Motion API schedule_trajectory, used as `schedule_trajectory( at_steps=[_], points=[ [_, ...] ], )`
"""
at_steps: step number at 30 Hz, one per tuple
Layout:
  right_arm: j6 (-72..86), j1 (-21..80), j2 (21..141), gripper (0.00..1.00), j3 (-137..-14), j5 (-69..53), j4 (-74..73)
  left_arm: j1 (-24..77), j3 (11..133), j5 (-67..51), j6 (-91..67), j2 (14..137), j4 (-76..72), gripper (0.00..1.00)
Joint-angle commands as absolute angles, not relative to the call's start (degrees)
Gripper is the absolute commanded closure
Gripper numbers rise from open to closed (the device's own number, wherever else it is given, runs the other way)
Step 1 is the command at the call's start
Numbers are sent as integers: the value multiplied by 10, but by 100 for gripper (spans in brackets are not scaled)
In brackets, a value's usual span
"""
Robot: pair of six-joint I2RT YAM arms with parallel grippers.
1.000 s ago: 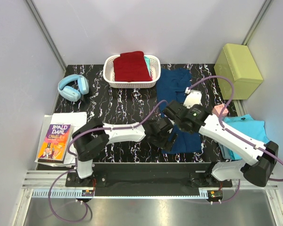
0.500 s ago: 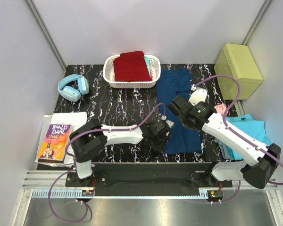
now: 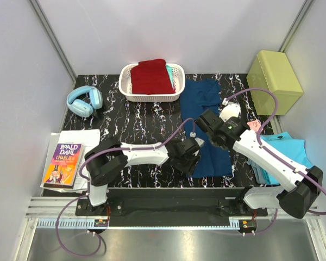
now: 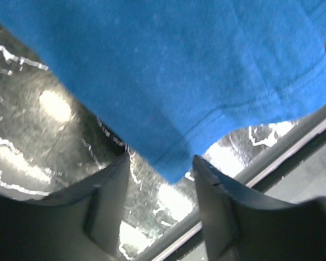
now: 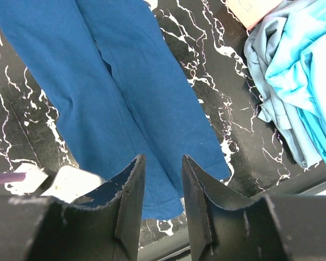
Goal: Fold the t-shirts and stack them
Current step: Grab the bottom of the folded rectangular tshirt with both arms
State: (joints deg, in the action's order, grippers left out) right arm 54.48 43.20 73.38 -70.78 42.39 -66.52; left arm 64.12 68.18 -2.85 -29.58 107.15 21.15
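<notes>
The navy blue t-shirt [image 3: 209, 103] lies folded into a long strip on the black marble table, and no print shows. My left gripper [image 3: 194, 156] is open at its near left corner. In the left wrist view the hem corner [image 4: 176, 168] lies between the open fingertips of the left gripper [image 4: 162, 166], not pinched. My right gripper [image 3: 204, 122] is open and empty above the middle of the strip; it [image 5: 163, 166] looks down on the shirt [image 5: 119, 92]. A dark red t-shirt [image 3: 151, 76] lies folded in the basket. Turquoise t-shirts [image 3: 285, 149] lie crumpled at the right edge.
A white basket [image 3: 176, 93] stands at the back. Blue headphones [image 3: 85, 101] and a book [image 3: 64, 163] on papers lie at the left. A green box [image 3: 274, 74] stands at the back right. A small pink object [image 3: 254, 126] lies beside the turquoise pile [image 5: 299, 81].
My right gripper has stayed above the shirt's middle. My left gripper has stayed at the hem corner. The shirt now lies flatter.
</notes>
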Motion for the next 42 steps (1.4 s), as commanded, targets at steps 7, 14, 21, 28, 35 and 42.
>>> schedule_trajectory(
  at_steps=[7,14,21,28,35,42],
  points=[
    [550,407,705,59,-711,428,-651,648,719,-38,-275,1115,246,61],
    [548,402,714,59,-706,423,-647,648,693,-1,-283,1084,262,76],
    [547,400,722,59,-700,422,-644,648,633,56,-314,1011,332,100],
    [551,397,742,59,-690,410,-641,648,578,81,-345,949,367,96],
    [517,397,750,56,-683,382,-614,649,591,112,-334,917,357,30],
    [526,399,742,53,-596,249,-614,649,568,132,-320,834,326,16]
  ],
)
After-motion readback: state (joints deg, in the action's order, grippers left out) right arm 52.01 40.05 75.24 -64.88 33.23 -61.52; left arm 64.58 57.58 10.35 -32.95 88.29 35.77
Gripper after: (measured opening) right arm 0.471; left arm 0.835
